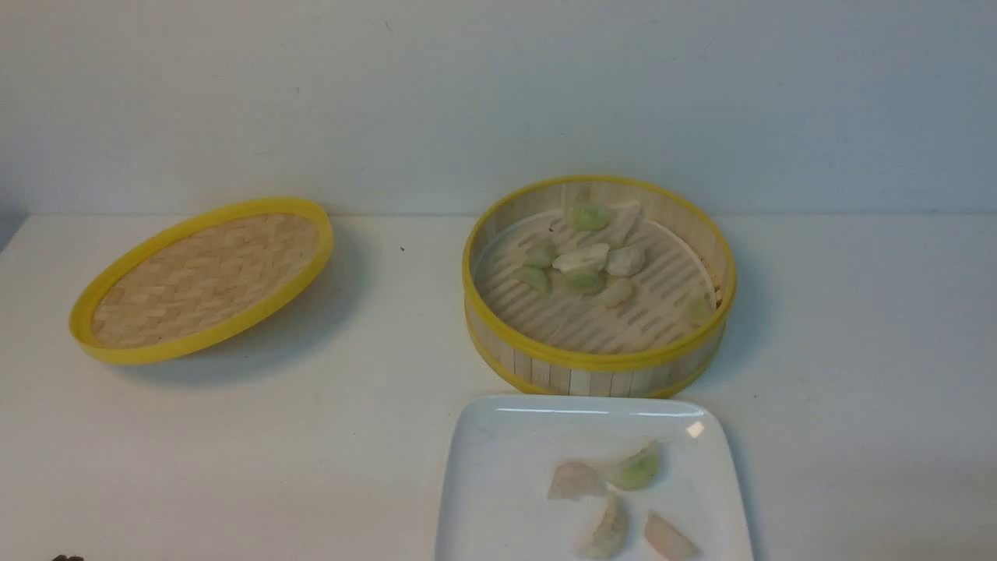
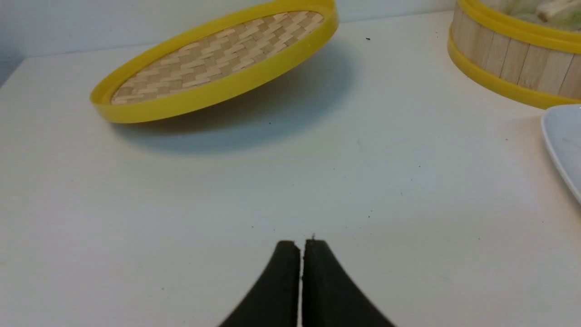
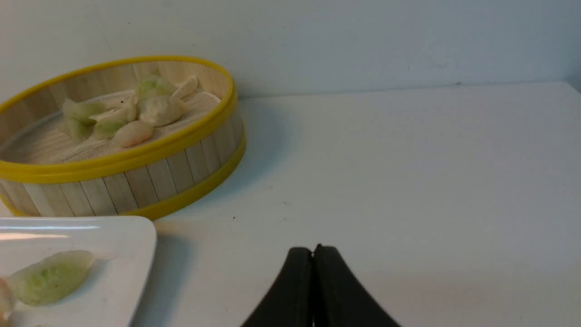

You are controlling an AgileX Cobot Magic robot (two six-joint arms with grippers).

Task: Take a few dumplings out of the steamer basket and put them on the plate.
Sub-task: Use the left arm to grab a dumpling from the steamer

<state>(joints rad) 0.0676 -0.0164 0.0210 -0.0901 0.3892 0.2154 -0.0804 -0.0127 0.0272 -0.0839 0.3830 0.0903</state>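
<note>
My left gripper [image 2: 302,247] is closed with nothing between its black fingers, tips touching, poised low over the bare white table [image 2: 254,190]. My right gripper [image 3: 313,253] is pressed shut and empty in the same way. Just beside the right gripper, toward the robot's left, lies the glossy white square plate [image 1: 498,467]. It holds four small crescent dumplings: a pale green one [image 1: 636,468], a pinkish one [image 1: 575,480] touching it, a whitish one [image 1: 608,531] and another pinkish one [image 1: 668,538]. Ahead of the right gripper, past the plate and almost touching its far edge, stands the round bamboo steamer basket [image 1: 592,379] with yellow rims. A cluster of the dumplings [image 1: 584,263] lies on its slatted floor, and one green one [image 1: 699,309] sits apart by the wall. Ahead of the left gripper, well apart from the basket, the flat woven yellow-rimmed lid [image 1: 202,276] rests tilted. I judge that "a few" is not yet met, so some work is left to do.
</note>
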